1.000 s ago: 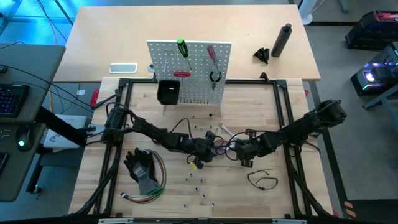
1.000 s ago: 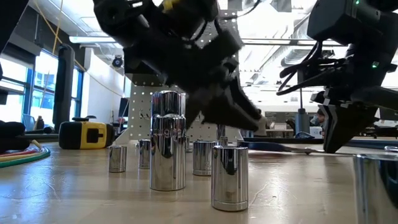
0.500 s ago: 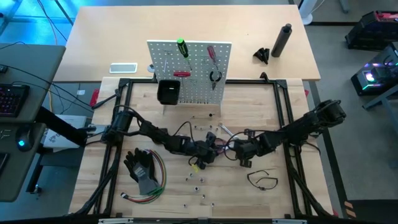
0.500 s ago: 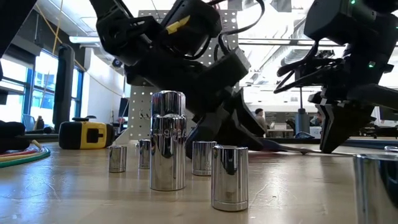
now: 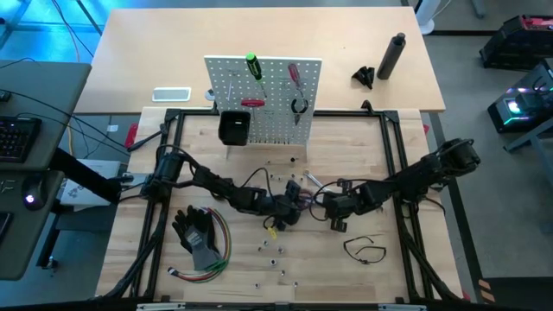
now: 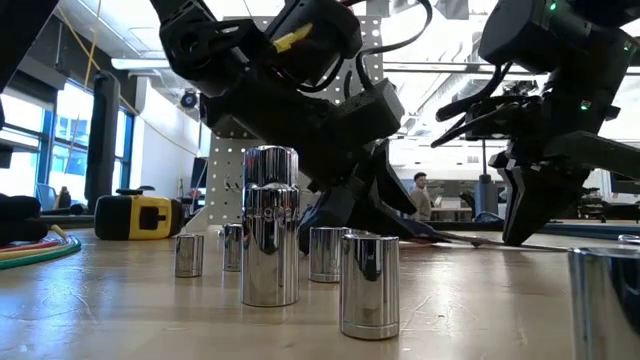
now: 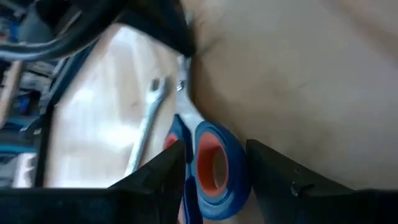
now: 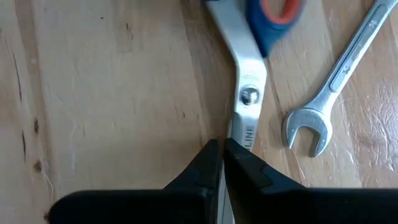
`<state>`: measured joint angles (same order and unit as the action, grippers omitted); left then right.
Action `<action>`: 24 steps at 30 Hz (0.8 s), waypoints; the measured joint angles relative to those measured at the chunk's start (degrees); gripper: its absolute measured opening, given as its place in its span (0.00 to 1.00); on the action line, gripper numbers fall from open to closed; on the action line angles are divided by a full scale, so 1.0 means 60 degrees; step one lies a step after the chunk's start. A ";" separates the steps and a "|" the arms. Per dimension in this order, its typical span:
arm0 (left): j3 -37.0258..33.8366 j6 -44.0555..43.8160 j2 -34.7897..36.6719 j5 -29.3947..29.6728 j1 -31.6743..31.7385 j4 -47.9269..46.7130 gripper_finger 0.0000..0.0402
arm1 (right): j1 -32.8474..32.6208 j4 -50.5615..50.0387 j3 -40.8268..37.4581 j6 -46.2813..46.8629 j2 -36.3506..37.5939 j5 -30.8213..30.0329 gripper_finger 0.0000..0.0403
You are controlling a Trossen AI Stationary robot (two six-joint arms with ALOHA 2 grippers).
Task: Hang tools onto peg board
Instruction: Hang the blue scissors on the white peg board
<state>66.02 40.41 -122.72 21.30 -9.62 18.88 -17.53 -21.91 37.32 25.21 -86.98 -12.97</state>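
Blue scissors with orange-lined handle loops (image 7: 211, 158) lie mid-table beside a silver wrench (image 8: 339, 81). My left gripper (image 7: 214, 174) is open around one handle loop. My right gripper (image 8: 222, 152) is shut at the blades, just past the pivot (image 8: 249, 96). In the high view the two grippers (image 5: 292, 207) (image 5: 328, 206) face each other. The peg board (image 5: 263, 99) stands at the far side with a green screwdriver (image 5: 253, 66), a red screwdriver (image 5: 293, 73) and pliers (image 5: 251, 102) hanging on it. My left gripper has the blue handle loop (image 7: 239, 155) between its two open fingers, one on each outer side. The fingers slant down from the table's left. Whether the loop is off the wood cannot be told. My right gripper has the scissors' blades (image 8: 247, 134) at its shut fingertips, just beyond the pivot. It comes steeply from above. The fingers hide the blades' free end.
Chrome sockets (image 6: 270, 240) stand near the front edge, and a yellow tape measure (image 6: 140, 215) lies to one side. Black gloves (image 5: 197, 233) with coloured wires lie front left, a thin black loop (image 5: 363, 249) front right. A black bin (image 5: 233, 127) hangs on the board.
My left gripper has sunk toward the table and rolled a little, edging toward the right gripper. My right gripper has stayed at the blades, tipping slightly. The scissors have stayed where they were.
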 joint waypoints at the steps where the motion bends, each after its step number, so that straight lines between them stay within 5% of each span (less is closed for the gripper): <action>1: 0.0000 0.0109 -0.0003 0.0149 0.0027 -0.0033 0.38 | 0.0051 0.0053 0.0000 0.0004 0.0000 0.0101 0.03; 7: -0.0004 0.0561 -0.0022 0.1029 0.0176 -0.0029 0.26 | 0.0247 0.0333 0.0000 -0.0146 0.0007 0.0387 0.03; 14: -0.0007 0.1129 -0.0022 0.0969 0.0230 -0.0049 0.08 | 0.0319 0.0415 0.0004 -0.0306 0.0011 0.0505 0.03; 24: -0.0015 0.1898 0.0010 0.1317 0.0127 0.0079 0.08 | 0.0315 0.0400 0.0004 -0.0361 0.0109 0.0520 0.03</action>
<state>65.93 51.80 -122.66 29.20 -8.86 19.35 -15.64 -19.51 37.34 23.05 -86.33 -9.85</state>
